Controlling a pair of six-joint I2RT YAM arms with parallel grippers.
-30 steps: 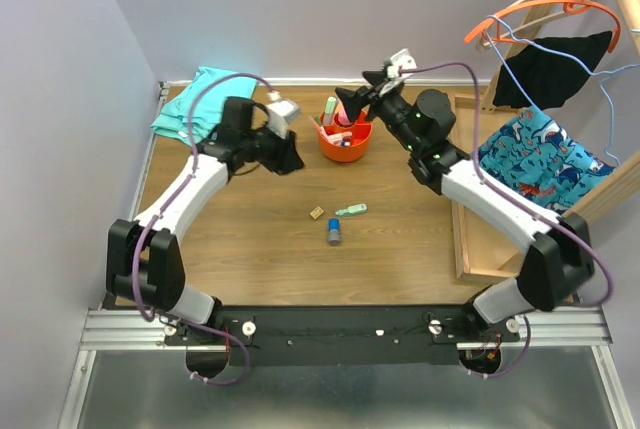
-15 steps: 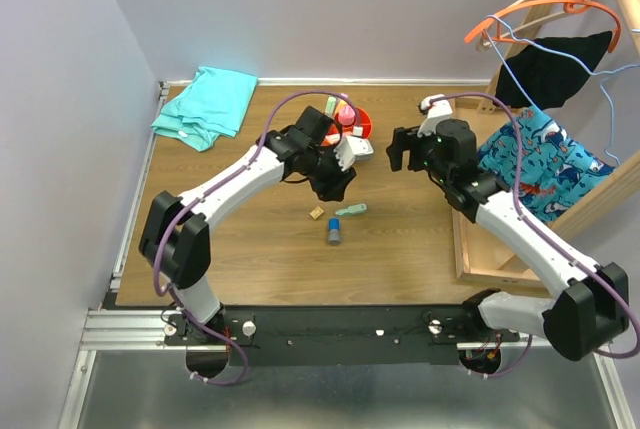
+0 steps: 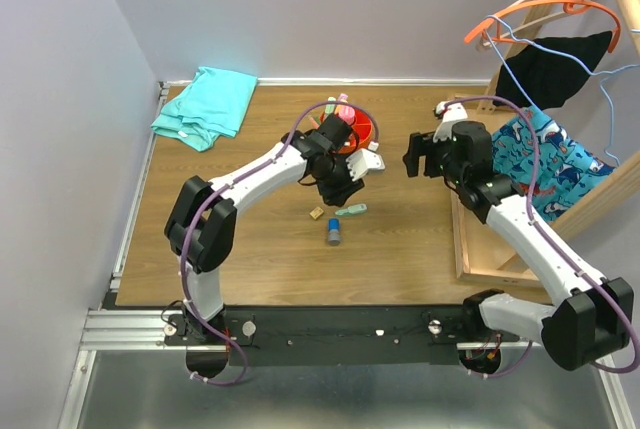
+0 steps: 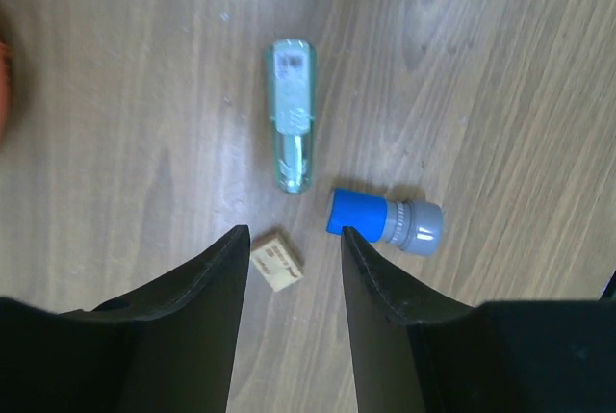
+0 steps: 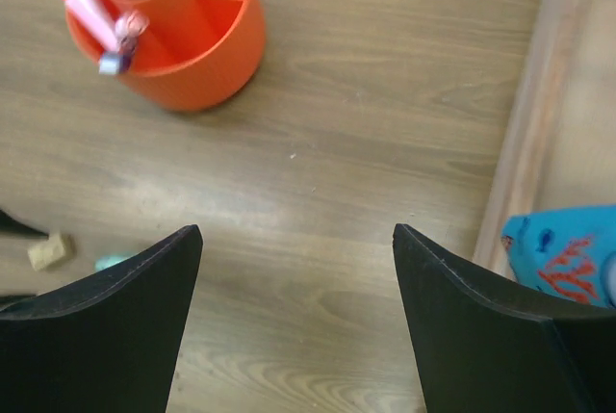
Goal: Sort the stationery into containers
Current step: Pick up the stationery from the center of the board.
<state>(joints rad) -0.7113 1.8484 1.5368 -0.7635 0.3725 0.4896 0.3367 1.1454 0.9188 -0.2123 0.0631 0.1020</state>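
Stationery not yet sorted lies loose at the middle of the surface (image 3: 250, 259): a green highlighter (image 4: 292, 115), a blue-grey cylinder (image 4: 385, 221) and a tan block (image 4: 275, 260), near one another but not touching. The orange-red organiser (image 5: 192, 57) stands at 12 o'clock from them with a few markers (image 5: 91, 4) already upright in it. What has changed is who is over what. A second ago the right fingers (image 5: 115, 317) were at the organiser and the left arm sat off at 10 o'clock by the teal cloth (image 3: 205, 99). Now the right arm has drawn back toward the wooden tray (image 3: 465, 249) at 3 o'clock, fingers spread wide and empty. The left fingers (image 4: 207, 317) have swung in above the loose trio, about half open and holding nothing. In the wrist view the block sits in the gap between them, the highlighter at 12 o'clock, the cylinder just beside the right-hand tip at 3 o'clock. That reads as a handover of turns (the right's drop-off apparently done), with the left lining up the next pick, most likely the block.
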